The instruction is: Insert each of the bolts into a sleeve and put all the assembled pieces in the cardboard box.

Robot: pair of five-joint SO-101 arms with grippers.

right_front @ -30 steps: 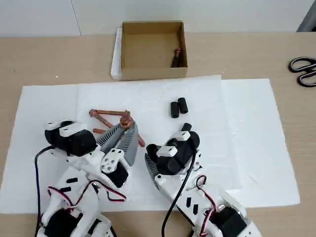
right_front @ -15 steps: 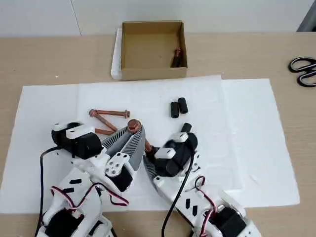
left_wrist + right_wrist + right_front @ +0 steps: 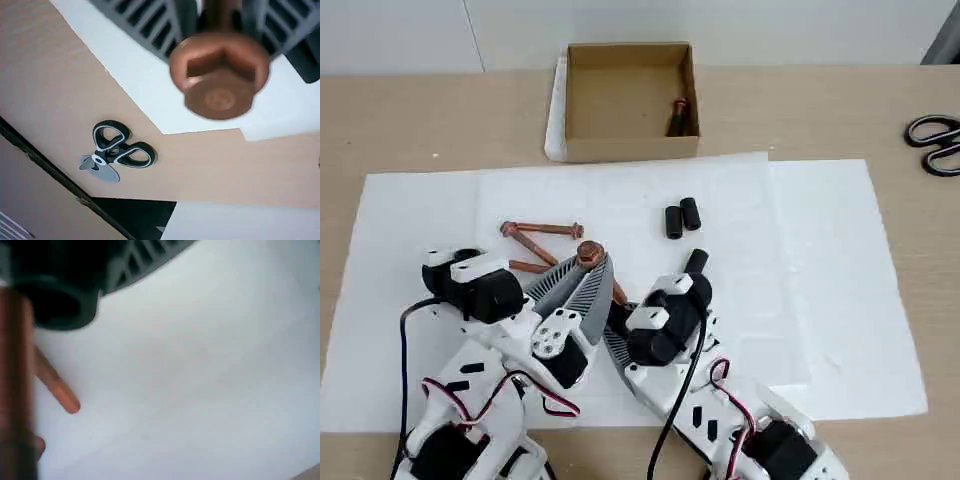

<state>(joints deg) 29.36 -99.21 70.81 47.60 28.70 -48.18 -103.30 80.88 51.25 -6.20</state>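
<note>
Five bolts: the left gripper (image 3: 587, 262) is closed on one bolt (image 3: 219, 80) just behind its head, raised between the arms. Three loose bolts (image 3: 542, 229) lie together on the paper (image 3: 820, 280) beside that arm, and one sleeved bolt (image 3: 677, 112) rests in the box (image 3: 625, 148). Five sleeves: the right gripper (image 3: 617, 316) clasps one sleeve (image 3: 55, 307) just beside the raised bolt's shaft. A sleeve pair (image 3: 681, 218) lies side by side mid-paper, a lone sleeve (image 3: 696, 262) lies near the right arm, and the last is on the boxed bolt.

Two white-and-black arms, wires showing.
Left arm (image 3: 470, 362) and right arm (image 3: 653, 381) have white printed shells around black motor blocks (image 3: 486, 292); the left hand (image 3: 588, 262) has dark grey ribbed fingers (image 3: 582, 296). Red wires (image 3: 548, 392) loop low down; a black cable (image 3: 684, 385) climbs the right arm.
</note>
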